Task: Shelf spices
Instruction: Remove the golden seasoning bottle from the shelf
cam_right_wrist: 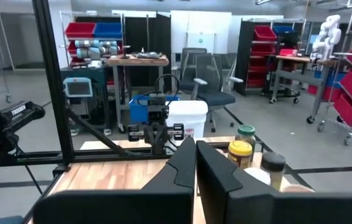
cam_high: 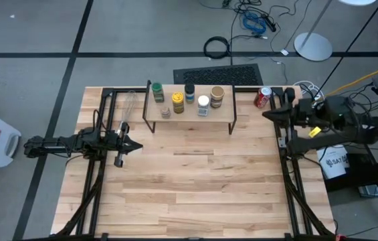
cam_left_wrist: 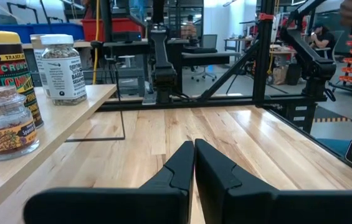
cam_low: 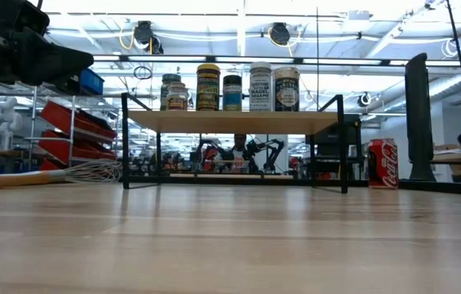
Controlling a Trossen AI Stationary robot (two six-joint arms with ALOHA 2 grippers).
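Observation:
Several spice jars stand upright on their bases on the shelf (cam_high: 189,119), a light-wood board on thin black legs near the table's far edge. They include a green-lidded jar (cam_high: 157,90), a yellow one (cam_high: 178,102), a white-lidded one (cam_high: 203,106) and a tan-lidded one (cam_high: 217,97). The low view shows them in a row on the board (cam_low: 230,122). My left gripper (cam_high: 138,144) is shut and hovers left of the shelf's near-left leg, touching nothing. My right gripper (cam_high: 267,115) is shut, to the right of the shelf, beside the can. In the left wrist view a small brown-lidded jar (cam_left_wrist: 4,121) stands close by.
A red soda can (cam_high: 263,98) stands right of the shelf, close to my right gripper. A wire whisk (cam_high: 130,107) lies on the table left of the shelf. The table's black frame rails (cam_high: 98,134) run along both sides. Bare wood spreads in front of the shelf.

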